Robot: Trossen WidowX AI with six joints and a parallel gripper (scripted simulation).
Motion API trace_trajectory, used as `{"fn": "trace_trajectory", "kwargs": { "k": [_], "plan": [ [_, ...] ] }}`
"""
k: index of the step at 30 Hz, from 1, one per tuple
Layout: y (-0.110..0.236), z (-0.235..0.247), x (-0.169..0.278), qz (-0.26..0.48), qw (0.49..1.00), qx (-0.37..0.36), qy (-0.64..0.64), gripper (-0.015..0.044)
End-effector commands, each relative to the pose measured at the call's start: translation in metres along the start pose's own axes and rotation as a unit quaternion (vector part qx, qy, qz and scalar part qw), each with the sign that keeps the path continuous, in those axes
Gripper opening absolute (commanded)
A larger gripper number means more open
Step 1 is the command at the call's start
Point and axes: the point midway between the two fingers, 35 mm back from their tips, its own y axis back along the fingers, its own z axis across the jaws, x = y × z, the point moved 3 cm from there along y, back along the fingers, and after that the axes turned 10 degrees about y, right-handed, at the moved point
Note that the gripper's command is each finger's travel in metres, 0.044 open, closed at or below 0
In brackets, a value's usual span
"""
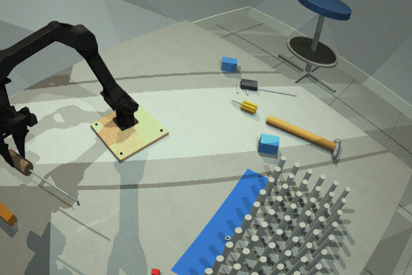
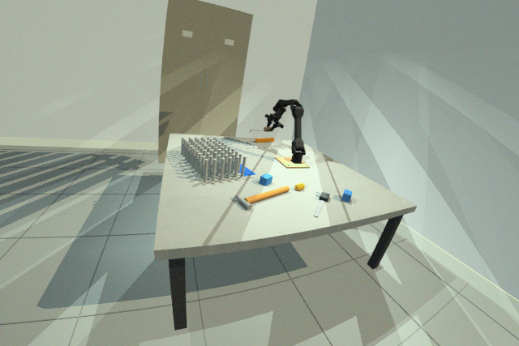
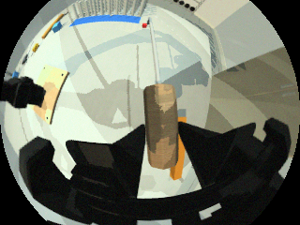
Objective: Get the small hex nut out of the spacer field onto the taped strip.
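Observation:
My gripper (image 1: 15,157) is at the far left of the top view, above the table, shut on the wooden handle of a hook tool (image 1: 20,162). The tool's thin metal rod (image 1: 55,187) points toward the spacers and ends in a small bent tip. In the wrist view the handle (image 3: 160,126) sits between my fingers. The small hex nut (image 1: 228,237) lies on the blue taped strip (image 1: 221,221), right beside the front row of the grey standing spacers (image 1: 286,218). The spacers stand upright, far from my gripper.
An orange block (image 1: 7,213) lies on the table below my gripper. A hammer (image 1: 304,135), two blue cubes (image 1: 268,143) (image 1: 229,64), a yellow-handled tool (image 1: 248,106) and a dark-handled pick (image 1: 249,84) lie behind the spacers. A small red cube (image 1: 155,271) sits by the strip's near end.

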Motion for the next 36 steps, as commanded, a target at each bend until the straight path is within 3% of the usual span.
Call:
{"fn": "trace_trajectory", "kwargs": {
  "k": [1,36],
  "plan": [
    [-0.003,0.0,0.001,-0.003,1.0,0.003,0.001,0.0],
    [-0.026,0.006,0.009,-0.003,1.0,0.003,0.002,0.0]
  ]
}}
